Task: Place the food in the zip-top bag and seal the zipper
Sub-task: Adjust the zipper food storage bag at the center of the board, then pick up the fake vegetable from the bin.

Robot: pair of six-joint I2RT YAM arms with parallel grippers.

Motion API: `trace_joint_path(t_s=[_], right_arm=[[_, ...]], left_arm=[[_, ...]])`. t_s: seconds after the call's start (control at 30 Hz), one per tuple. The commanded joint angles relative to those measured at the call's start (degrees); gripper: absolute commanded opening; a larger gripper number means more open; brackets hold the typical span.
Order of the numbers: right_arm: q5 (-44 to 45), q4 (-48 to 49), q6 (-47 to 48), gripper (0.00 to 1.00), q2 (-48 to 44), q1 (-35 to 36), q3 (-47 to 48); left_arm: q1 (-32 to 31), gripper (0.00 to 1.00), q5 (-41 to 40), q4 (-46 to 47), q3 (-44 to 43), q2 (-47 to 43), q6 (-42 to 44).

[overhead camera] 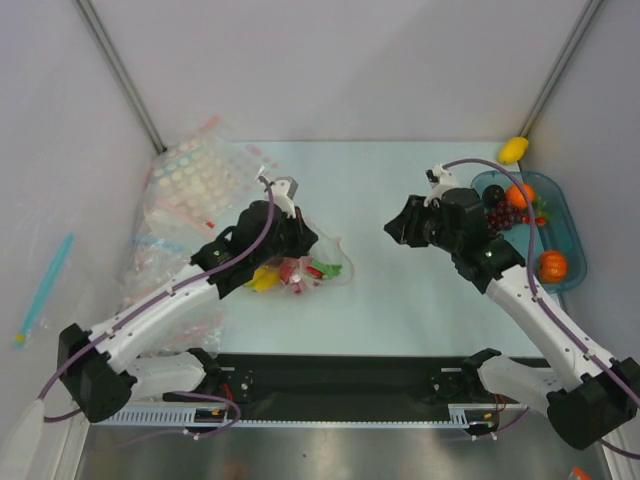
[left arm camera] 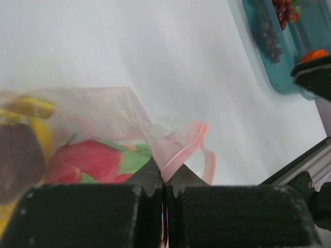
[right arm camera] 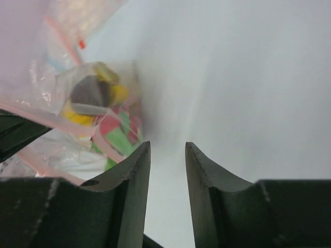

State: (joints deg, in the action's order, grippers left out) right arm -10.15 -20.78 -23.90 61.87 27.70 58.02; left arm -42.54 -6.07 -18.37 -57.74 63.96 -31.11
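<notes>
The bag [overhead camera: 325,265] is clear (zipper [left arm camera: 189,147] pink), the tray [overhead camera: 568,225] teal

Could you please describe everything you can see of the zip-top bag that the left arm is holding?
The zip-top bag is clear, crinkly plastic with a pink-red strip along its mouth. It rests on the pale table left of centre, holding a yellow banana bunch, a pink-green dragon fruit and a dark fruit. The left end effector is shut on the strip, which looks buckled there.
</notes>
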Motion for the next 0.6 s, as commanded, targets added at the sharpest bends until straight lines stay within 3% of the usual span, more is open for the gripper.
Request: trace_joint_path(t_s=[0.0, 0.03, 0.1, 0.13, 0.17, 0.2, 0.3, 0.43, 0.57], right_arm=[[6.8, 7.1, 0.3, 0.39, -6.4, -3.8, -4.5], [8.8, 7.5, 1.0, 0.41, -9.7, -4.3, -5.5], [19.2, 7.4, 2.3, 0.64, -12.9, -5.0, -8.9], [22.9, 7.2, 4.0, 0.67, -14.2, -5.1, -9.7], [30.4, 6.4, 3.7, 0.8, -16.8, -5.6, -10.3], [34.5, 5.1, 3.0, 0.85, -17.8, -6.0, -9.9], [46.1, 0.8, 1.1, 0.95, -20.5, -7.7, -8.0], [60.2, -1.5, -2.9, 1.0, -21.5, -10.8, -9.6], [65.3, -2.2, -9.5, 1.0, -21.3, -18.7, -12.5]], left_arm=[[0.3, 0.0, 5.3, 11.4, -0.1, 2.7, -1.3], [0.3, 0.0, 5.2, 11.5, -0.2, 3.4, -1.1], [0.3, 0.0, 5.1, 11.7, -0.2, 4.3, -0.6], [0.3, 0.0, 5.0, 11.7, -0.1, 5.1, -0.4], [0.3, 0.0, 4.9, 11.8, 0.0, 5.3, -0.3], [0.3, 0.0, 5.0, 12.0, 0.3, 5.5, -0.3], [0.3, 0.0, 4.2, 11.8, 0.3, 5.9, 0.3], [0.3, 0.0, 4.3, 12.0, 0.5, 5.9, 0.4], [0.2, 0.01, 5.1, 12.0, 0.7, 6.0, 0.4]])
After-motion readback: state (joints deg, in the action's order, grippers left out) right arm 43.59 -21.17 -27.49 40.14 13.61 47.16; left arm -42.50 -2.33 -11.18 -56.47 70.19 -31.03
